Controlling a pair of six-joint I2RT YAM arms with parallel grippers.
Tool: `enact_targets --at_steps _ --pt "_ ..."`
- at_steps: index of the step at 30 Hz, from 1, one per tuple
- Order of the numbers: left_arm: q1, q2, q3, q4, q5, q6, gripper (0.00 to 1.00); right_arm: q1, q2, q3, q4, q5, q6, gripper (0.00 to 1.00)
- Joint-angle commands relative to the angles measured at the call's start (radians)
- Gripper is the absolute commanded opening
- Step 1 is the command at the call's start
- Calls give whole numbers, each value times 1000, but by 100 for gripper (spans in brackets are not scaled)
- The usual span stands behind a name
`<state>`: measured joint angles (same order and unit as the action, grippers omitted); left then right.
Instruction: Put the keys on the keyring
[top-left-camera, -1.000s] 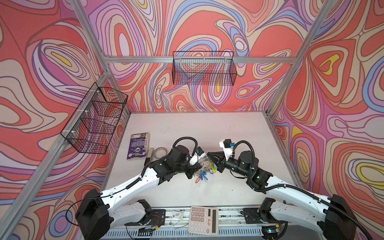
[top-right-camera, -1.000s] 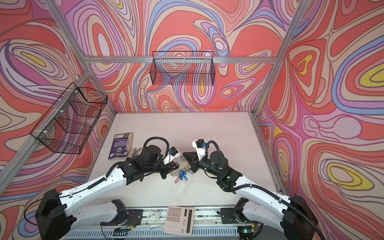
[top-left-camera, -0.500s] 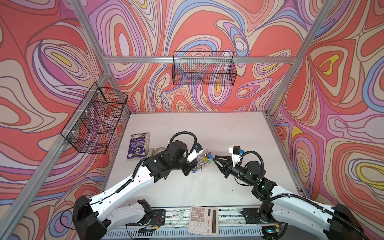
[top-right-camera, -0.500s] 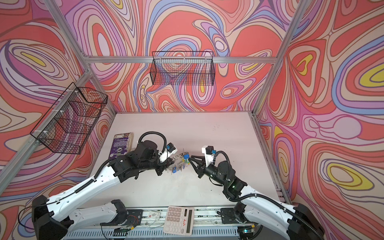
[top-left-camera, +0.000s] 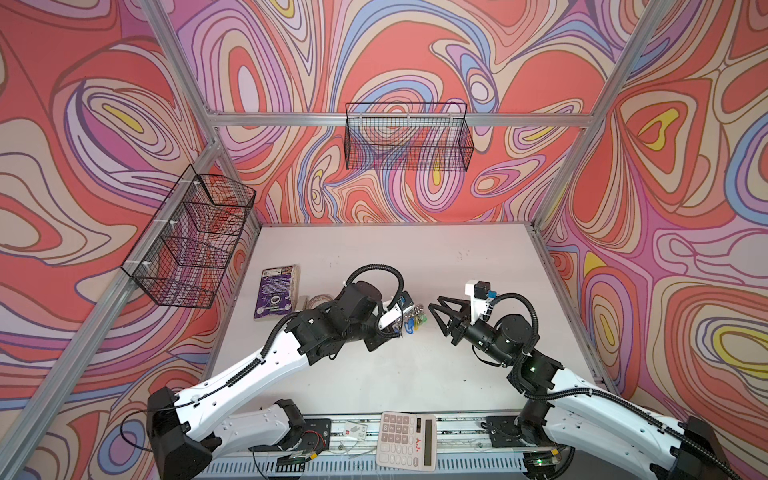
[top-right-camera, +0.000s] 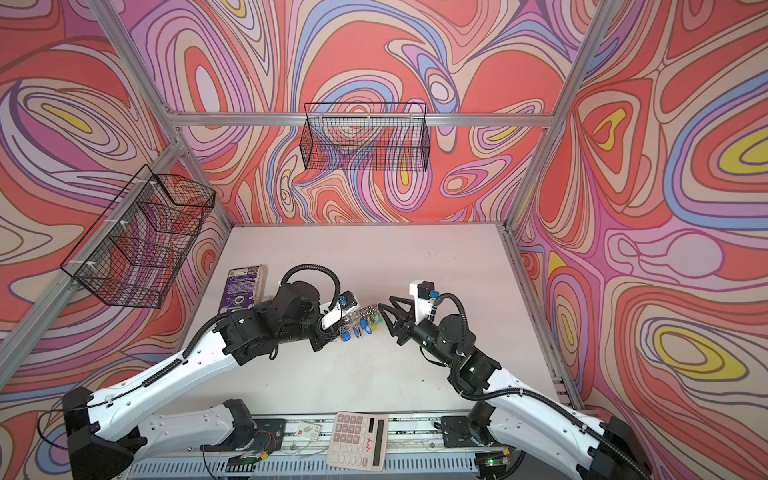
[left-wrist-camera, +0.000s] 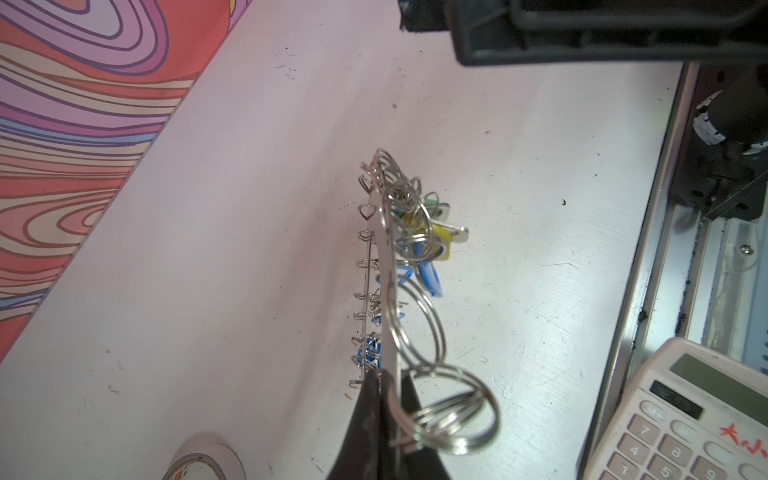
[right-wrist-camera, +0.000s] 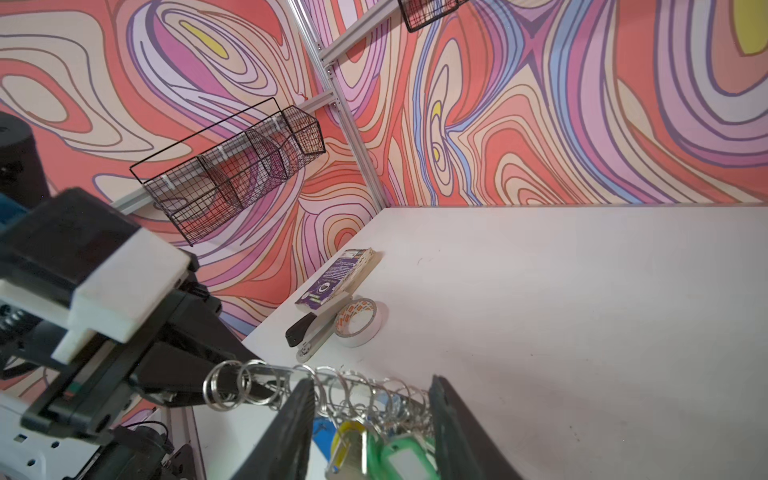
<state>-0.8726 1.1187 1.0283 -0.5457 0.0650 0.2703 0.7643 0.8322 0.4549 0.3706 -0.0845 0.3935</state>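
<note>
My left gripper (left-wrist-camera: 388, 380) is shut on the rim of the keyring (left-wrist-camera: 384, 249), a flat grey metal disc seen edge-on with small split rings all along it. The keys (left-wrist-camera: 432, 241) hang from it with blue, yellow and green tags. In both top views the keyring (top-left-camera: 417, 308) (top-right-camera: 368, 309) and keys (top-left-camera: 412, 323) (top-right-camera: 360, 325) are held above mid-table at my left gripper (top-left-camera: 398, 329). My right gripper (top-left-camera: 434, 301) (top-right-camera: 385, 301) stands open just right of them, apart from them. In the right wrist view its fingers (right-wrist-camera: 299, 411) frame the keyring (right-wrist-camera: 291, 376) and a green-tagged key (right-wrist-camera: 405, 457) beyond.
A purple book (top-left-camera: 276, 293), a tape roll (right-wrist-camera: 357, 322) and a stapler (right-wrist-camera: 309, 332) lie at the table's left side. A calculator (top-left-camera: 407, 440) sits on the front rail. Wire baskets hang on the left wall (top-left-camera: 191, 237) and back wall (top-left-camera: 409, 139).
My right gripper has opened and drawn back to the right, off the keyring. My left gripper has carried the keyring and keys slightly up and away from the front.
</note>
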Motion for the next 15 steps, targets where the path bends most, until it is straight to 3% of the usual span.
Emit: enact_targets --at_steps 1,15 --pt "-2 -35 -36 151 -3 -20 0 -5 37 52 -76 -115 -10 48" --pt "-3 -67 -135 317 -18 -89 0 -58 172 66 -38 -262 160 50"
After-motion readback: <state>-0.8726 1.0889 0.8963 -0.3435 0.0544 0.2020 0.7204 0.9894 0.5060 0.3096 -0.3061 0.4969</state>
